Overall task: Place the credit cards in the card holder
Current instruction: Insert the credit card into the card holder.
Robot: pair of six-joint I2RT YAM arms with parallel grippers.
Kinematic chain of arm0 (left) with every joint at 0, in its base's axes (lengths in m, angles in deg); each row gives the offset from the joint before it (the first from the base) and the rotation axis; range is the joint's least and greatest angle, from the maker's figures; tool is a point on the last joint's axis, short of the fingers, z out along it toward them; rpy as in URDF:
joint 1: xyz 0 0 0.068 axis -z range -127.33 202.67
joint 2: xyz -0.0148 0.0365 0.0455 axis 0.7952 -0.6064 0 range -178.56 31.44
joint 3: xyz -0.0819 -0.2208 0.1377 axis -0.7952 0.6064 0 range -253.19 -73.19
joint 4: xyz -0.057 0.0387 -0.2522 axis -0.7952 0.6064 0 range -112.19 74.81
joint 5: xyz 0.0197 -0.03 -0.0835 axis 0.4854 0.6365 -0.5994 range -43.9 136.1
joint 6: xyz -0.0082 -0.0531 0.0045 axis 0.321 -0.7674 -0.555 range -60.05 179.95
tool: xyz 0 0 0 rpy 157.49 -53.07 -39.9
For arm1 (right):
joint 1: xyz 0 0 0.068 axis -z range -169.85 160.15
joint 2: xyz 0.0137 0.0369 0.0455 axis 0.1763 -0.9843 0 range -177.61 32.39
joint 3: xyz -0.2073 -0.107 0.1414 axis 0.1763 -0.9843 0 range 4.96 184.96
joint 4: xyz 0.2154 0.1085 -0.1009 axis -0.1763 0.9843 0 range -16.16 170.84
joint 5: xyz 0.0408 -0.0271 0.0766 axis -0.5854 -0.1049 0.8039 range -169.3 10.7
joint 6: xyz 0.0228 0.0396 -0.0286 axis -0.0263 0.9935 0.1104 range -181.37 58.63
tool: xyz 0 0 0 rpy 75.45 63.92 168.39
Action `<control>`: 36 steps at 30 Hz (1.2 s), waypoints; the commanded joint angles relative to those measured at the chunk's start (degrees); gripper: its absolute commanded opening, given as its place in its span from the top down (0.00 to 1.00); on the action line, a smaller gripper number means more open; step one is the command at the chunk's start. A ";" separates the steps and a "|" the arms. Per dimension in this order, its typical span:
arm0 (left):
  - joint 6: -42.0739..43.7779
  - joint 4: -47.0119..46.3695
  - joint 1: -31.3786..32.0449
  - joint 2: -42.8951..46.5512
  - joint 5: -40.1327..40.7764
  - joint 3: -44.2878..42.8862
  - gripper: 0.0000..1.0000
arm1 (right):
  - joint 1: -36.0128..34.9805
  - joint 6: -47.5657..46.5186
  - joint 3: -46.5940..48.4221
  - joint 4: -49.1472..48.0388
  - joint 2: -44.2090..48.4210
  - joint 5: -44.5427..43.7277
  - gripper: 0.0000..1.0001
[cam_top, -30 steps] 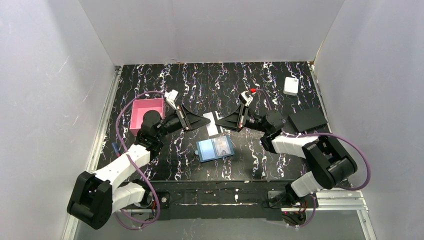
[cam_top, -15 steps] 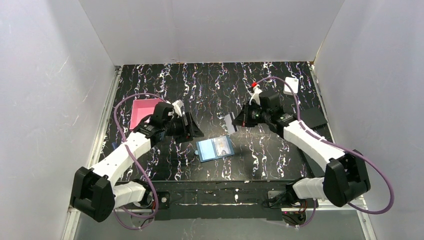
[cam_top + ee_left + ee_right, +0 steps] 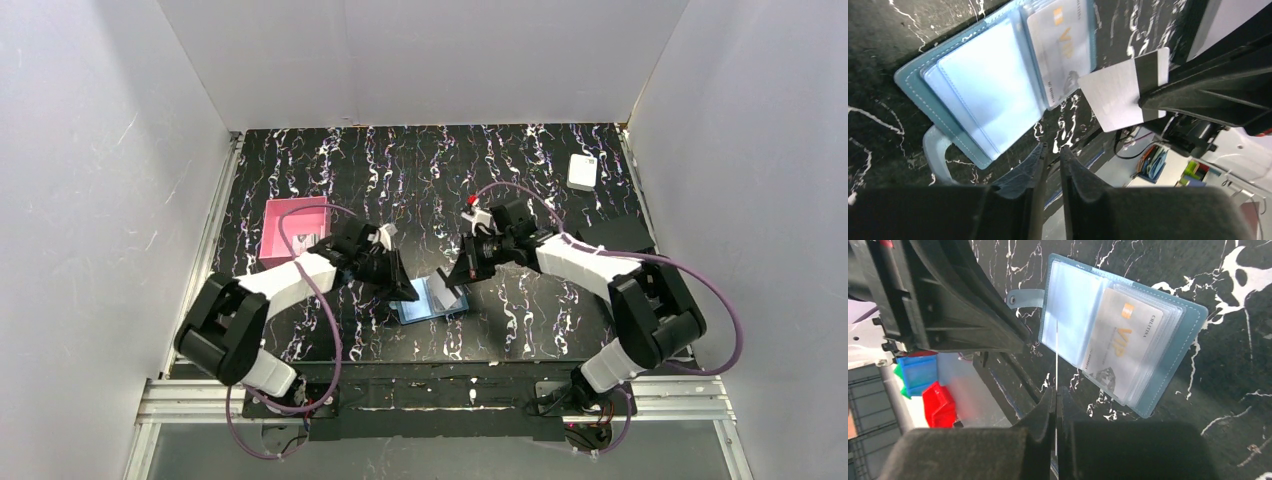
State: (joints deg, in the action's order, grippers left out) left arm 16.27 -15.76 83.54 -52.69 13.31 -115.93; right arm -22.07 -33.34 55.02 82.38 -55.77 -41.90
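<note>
The teal card holder [image 3: 437,303] lies open on the dark marbled table. It also shows in the left wrist view [image 3: 983,80] and the right wrist view [image 3: 1168,360]. A pale "VIP" credit card [image 3: 1120,347] sits in its clear slots, and also shows in the left wrist view [image 3: 1060,45]. My right gripper [image 3: 453,281] is shut on a second credit card [image 3: 1120,92], grey with a black stripe, held on edge just above the holder's near side. In the right wrist view that card [image 3: 1056,352] is a thin white line between the gripper [image 3: 1055,395]. My left gripper [image 3: 408,292] is beside the holder's left edge, its jaws [image 3: 1053,152] nearly together and empty.
A pink square tray [image 3: 290,222] stands at the left behind the left arm. A white box [image 3: 582,172] sits at the back right. A flat black rectangle [image 3: 615,238] lies at the right edge. White walls close in three sides.
Both grippers have come down to the card holder. The right gripper carried the card from behind the holder down to it. The holder has not moved.
</note>
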 commanded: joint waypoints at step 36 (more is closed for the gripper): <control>4.66 3.06 3.33 -7.41 9.07 1.35 1.00 | 1.97 4.95 -8.88 -16.95 -7.57 4.19 0.99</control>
State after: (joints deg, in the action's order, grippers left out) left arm 19.68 -15.91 86.39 -61.00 19.75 -116.29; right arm -20.50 -28.28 46.87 66.72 -65.06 -36.89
